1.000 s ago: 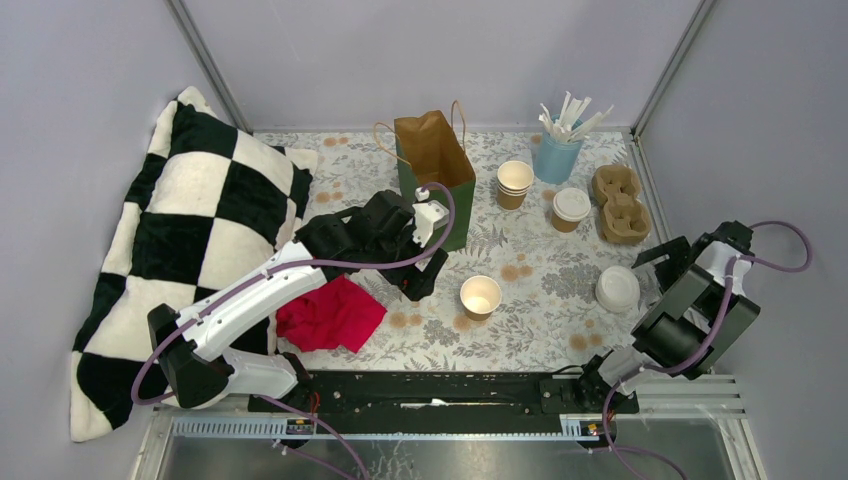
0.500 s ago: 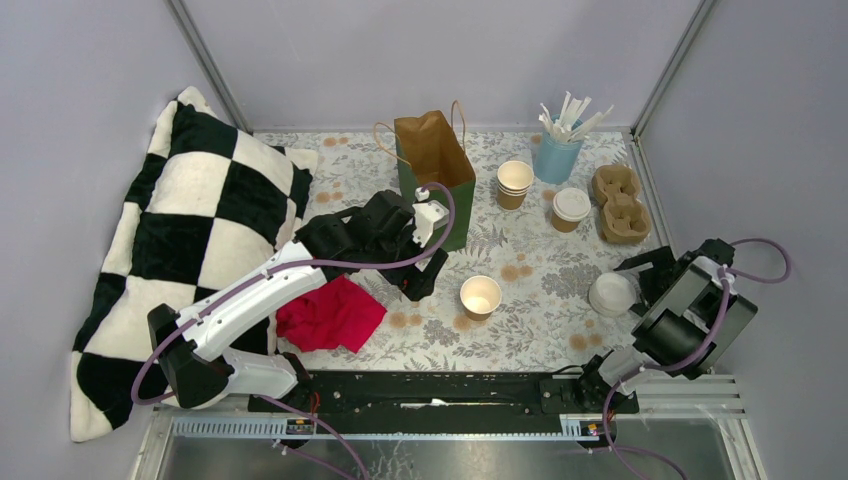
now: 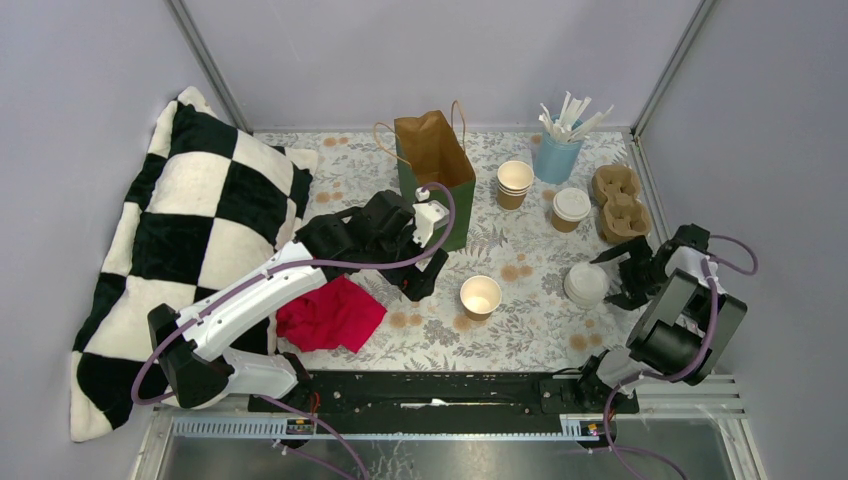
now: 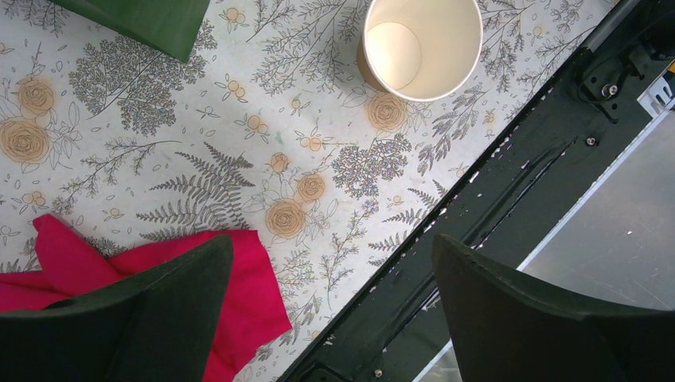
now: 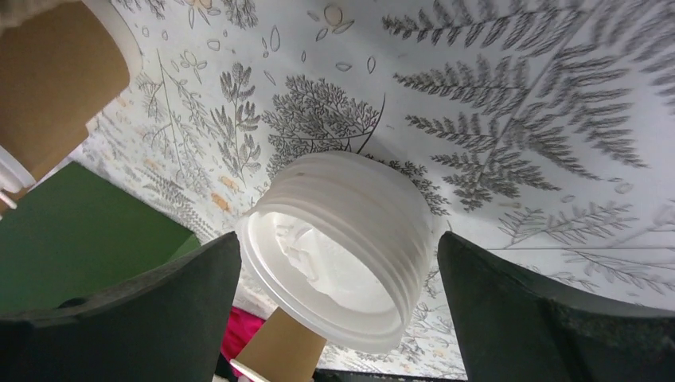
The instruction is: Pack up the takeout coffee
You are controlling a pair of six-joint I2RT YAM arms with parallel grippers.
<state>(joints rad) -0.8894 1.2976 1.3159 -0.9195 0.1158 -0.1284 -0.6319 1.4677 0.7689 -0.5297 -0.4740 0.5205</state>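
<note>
The right jaws stand spread, one on either side of the stack of white lids (image 5: pixel 342 247), which now lies farther left on the bench (image 3: pixel 520 322) than a second ago. The left jaws, also spread, have not moved and hover near the open cup (image 3: pixel 480 296). The lidded cup (image 3: pixel 571 209) stands beside the carrier (image 3: pixel 620 205).

Black-and-white checked pillow (image 3: pixel 190 230) — red cloth (image 3: pixel 330 315), green bag (image 3: pixel 445 170).
</note>
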